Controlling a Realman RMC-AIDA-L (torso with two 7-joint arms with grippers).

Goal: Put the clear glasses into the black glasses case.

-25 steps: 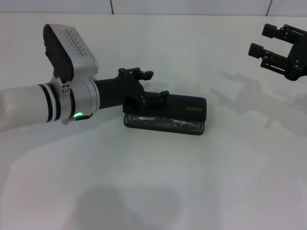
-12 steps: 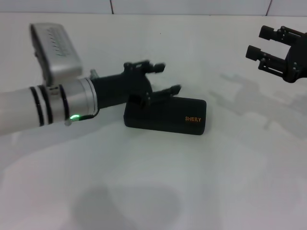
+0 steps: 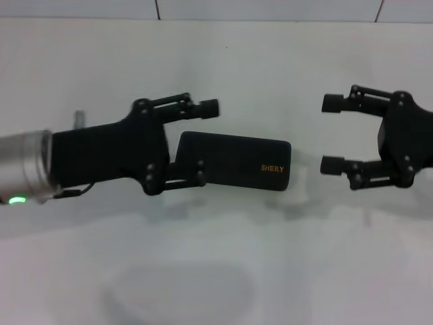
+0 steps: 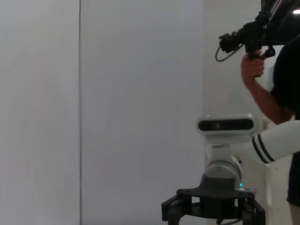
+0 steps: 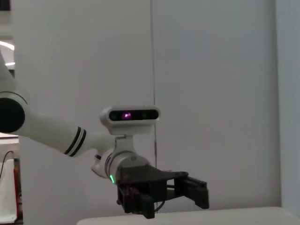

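The black glasses case (image 3: 233, 161) lies flat on the white table (image 3: 223, 271) with its lid shut, the orange "SHERY" lettering toward its right end. The clear glasses are hidden. My left gripper (image 3: 205, 143) is open and raised well above the case, not touching it. To the right of the case, well above the table, my right gripper (image 3: 329, 134) is open and empty, pointing level toward the left gripper. The right wrist view shows the left gripper (image 5: 201, 193) from the side, above the table.
A tiled wall (image 3: 270, 9) runs along the table's far edge. In the left wrist view a person (image 4: 281, 89) stands behind the right arm (image 4: 220, 176), holding up a camera rig (image 4: 246, 35).
The case's lid, partly open over the glasses a second ago, is now shut. My left gripper has drawn back and turned on its side. The right gripper has moved toward the case's right end.
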